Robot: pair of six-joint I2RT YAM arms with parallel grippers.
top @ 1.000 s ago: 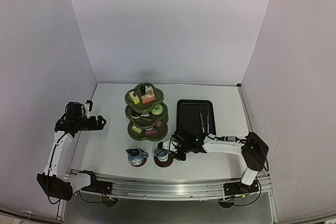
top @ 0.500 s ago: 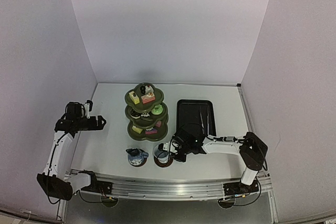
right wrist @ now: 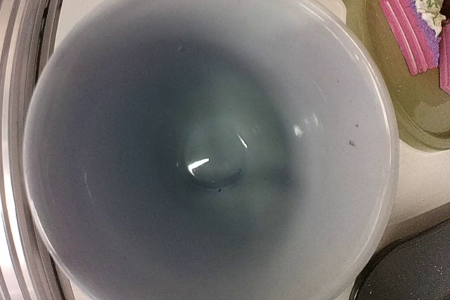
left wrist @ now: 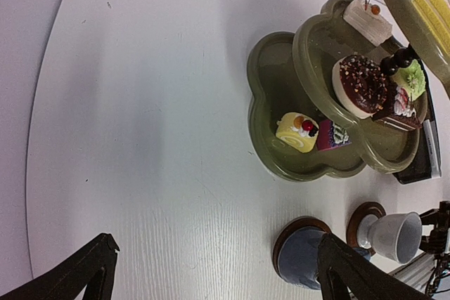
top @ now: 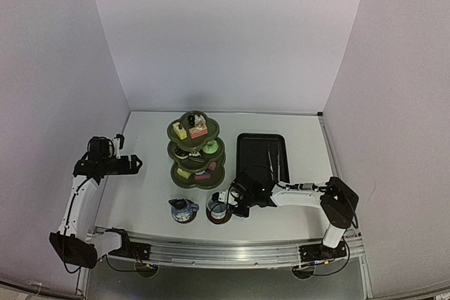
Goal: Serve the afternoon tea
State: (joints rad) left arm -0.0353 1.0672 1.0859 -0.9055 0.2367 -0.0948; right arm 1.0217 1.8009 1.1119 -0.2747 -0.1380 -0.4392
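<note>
On its saucer, the pale cup stands upright, mouth upward.

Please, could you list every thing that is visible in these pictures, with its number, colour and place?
stand: one, olive green, three tiers, mid table
cakes: at least seven, pink, yellow, green, brown, on the tiers
pot: one, dark blue, in front of stand
cup: one, pale, right of pot
saucers: two, brown, under pot and cup
tray: one, black, right of stand
tongs: one, white, in tray
table: one, white
left hand: open, left of stand
right hand: at the cup, grip unclear
</note>
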